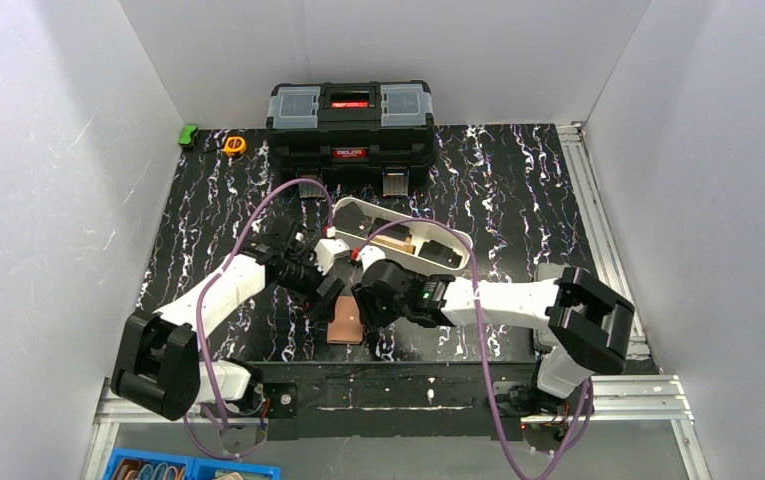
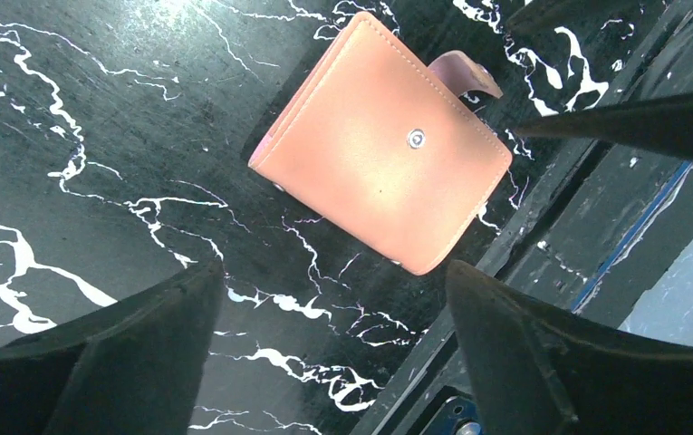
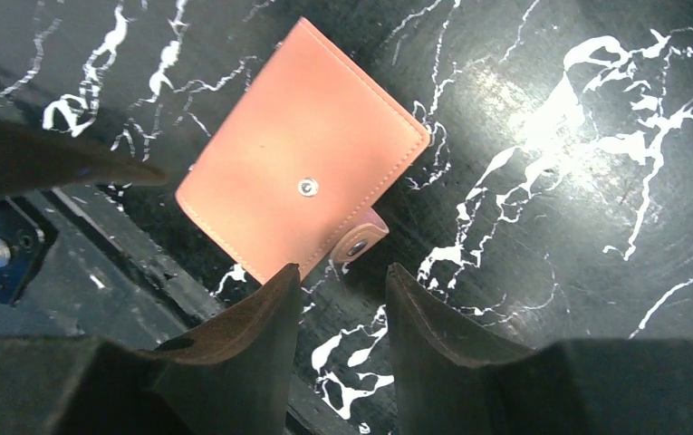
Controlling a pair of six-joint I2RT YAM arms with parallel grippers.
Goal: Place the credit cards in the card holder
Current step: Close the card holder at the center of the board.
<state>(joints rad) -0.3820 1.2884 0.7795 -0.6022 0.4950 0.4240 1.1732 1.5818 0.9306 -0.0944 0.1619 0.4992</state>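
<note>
Card holder [image 1: 345, 326] lies shut and flat on the black, white-veined table [image 1: 518, 200], close to the near edge and just ahead of the dark rail that runs between the two arm bases. It is tan-pink leather with its outer face up. A small metal snap stud [image 2: 416, 139] sits near the middle of that face. Its snap tab [image 3: 360, 243] is unfastened and sticks out from one edge.

Both arms lean in over it from either side. The left gripper [image 1: 323, 295] hangs above the card holder with its fingers spread wide and nothing between them. In its wrist view the wallet sits beyond the two dark fingertips [image 2: 188, 299], not touching them.

The right gripper [image 1: 366, 300] hovers beside the left one. Its fingers stand apart but with a much narrower gap, also empty, and the tab lies just past their tips [image 3: 279, 290].

Farther back, a long white oval tray [image 1: 358, 213] holds something tan that I cannot identify. Behind it a black toolbox [image 1: 350, 120] stands by the rear wall. I cannot make out any credit cards from where I stand.
</note>
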